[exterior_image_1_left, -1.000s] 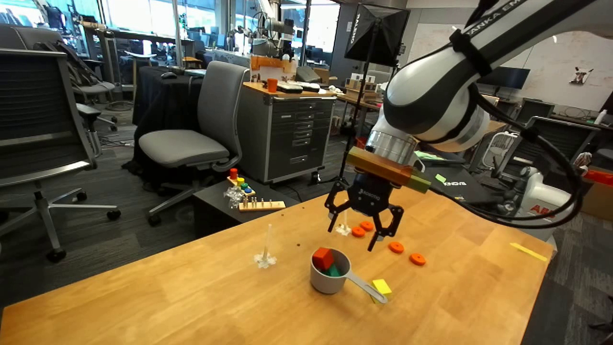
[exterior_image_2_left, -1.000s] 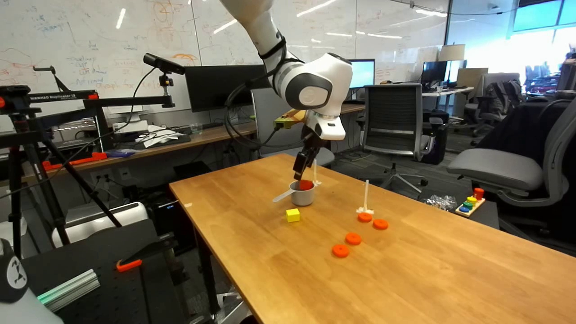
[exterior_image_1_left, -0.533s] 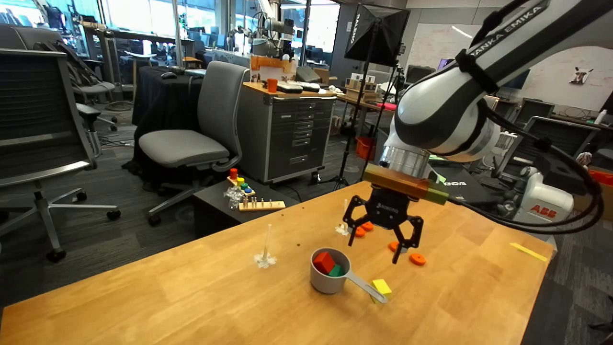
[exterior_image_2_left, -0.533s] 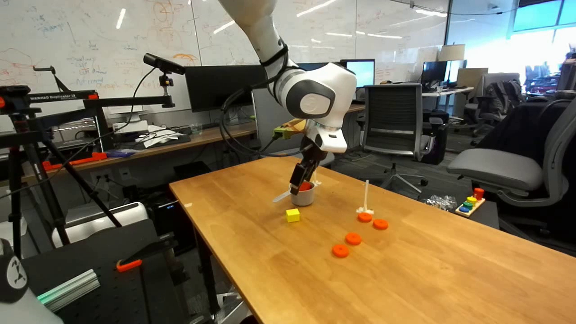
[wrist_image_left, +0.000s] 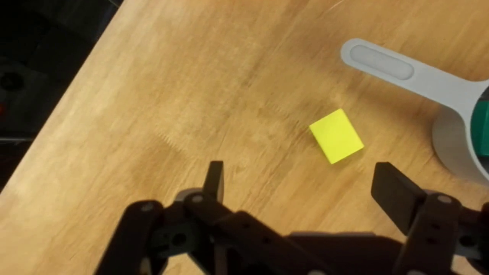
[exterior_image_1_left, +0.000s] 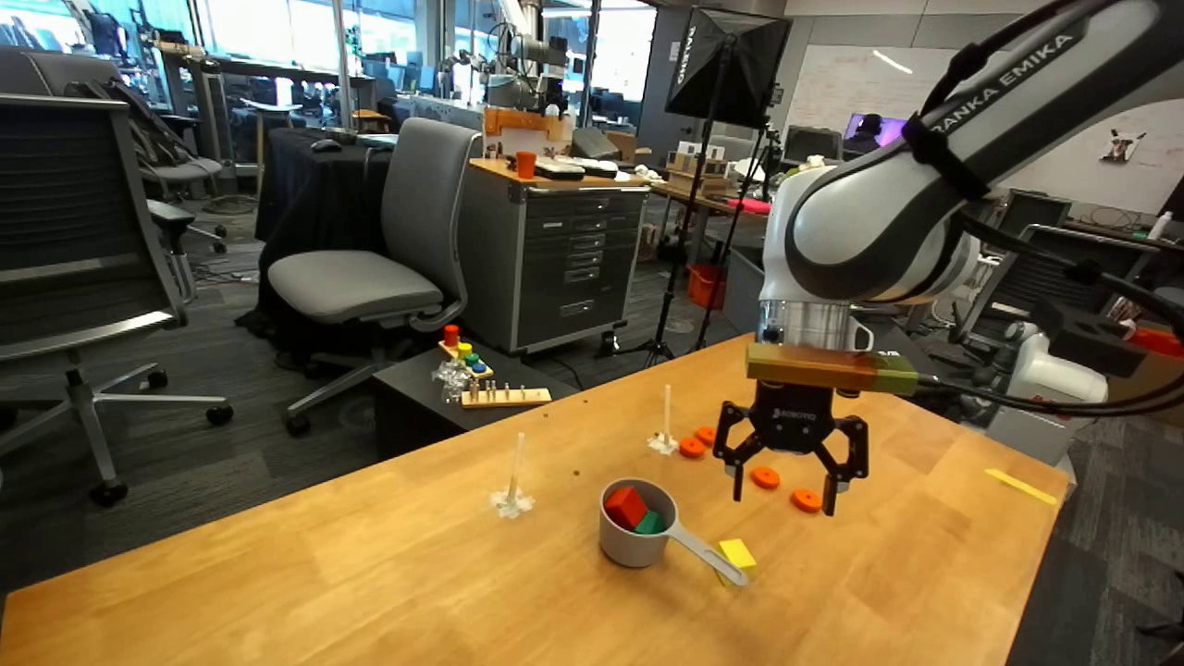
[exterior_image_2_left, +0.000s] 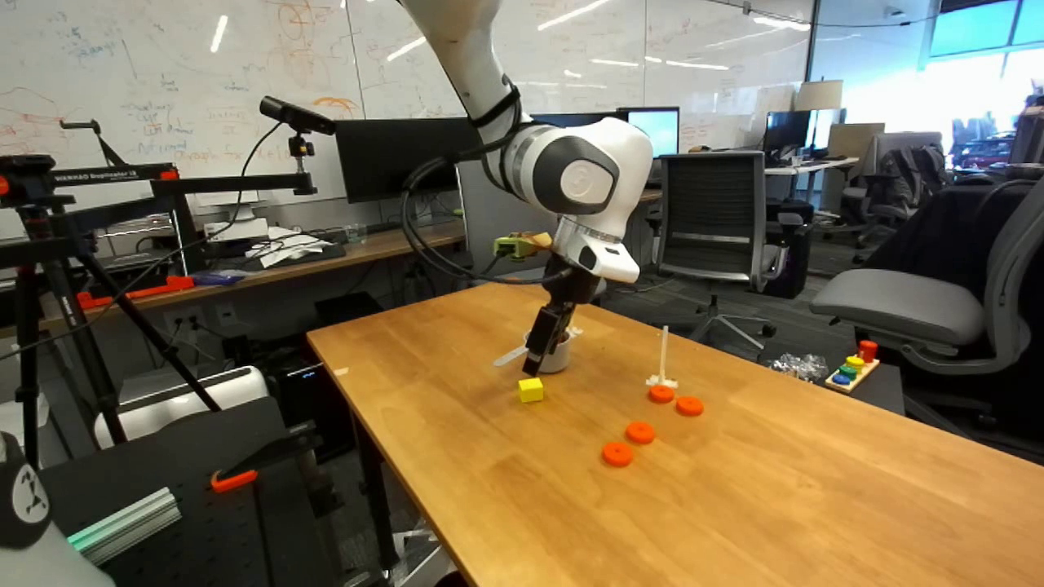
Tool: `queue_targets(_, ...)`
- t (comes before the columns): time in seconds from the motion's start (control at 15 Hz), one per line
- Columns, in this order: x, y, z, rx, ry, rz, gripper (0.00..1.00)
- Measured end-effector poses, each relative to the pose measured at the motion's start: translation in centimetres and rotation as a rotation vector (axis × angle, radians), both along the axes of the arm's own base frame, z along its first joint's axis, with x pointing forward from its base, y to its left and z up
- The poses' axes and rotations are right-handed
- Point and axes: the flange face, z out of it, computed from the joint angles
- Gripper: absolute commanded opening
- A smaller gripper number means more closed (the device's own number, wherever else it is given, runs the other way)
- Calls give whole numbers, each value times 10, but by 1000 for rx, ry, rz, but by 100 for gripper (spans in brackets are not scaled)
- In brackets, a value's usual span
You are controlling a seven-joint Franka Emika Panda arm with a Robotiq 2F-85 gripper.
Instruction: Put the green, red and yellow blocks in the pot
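Tool (exterior_image_1_left: 783, 506), spread and empty, shifts toward the yellow block (wrist_image_left: 336, 136), judged last outstanding; pot (exterior_image_1_left: 629, 548) holds red block (exterior_image_1_left: 626, 505) and green block (exterior_image_1_left: 650, 524); remaining gap hard to tell.

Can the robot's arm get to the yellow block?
Probably yes: the gripper is open and empty, and the wrist view shows nothing over the yellow block, though the pot's handle sits close by.

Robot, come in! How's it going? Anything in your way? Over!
Gripper open, empty. Red block and green block in long-handled pot. Yellow block on table, beside pot. Pot's handle near it, not touching; might get in the way.
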Motion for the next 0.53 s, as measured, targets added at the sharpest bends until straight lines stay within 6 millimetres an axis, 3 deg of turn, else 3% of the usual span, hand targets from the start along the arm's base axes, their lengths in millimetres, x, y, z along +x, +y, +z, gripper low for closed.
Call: queue_targets(0.53, 4, 6, 1, -24, -61, 156, 100)
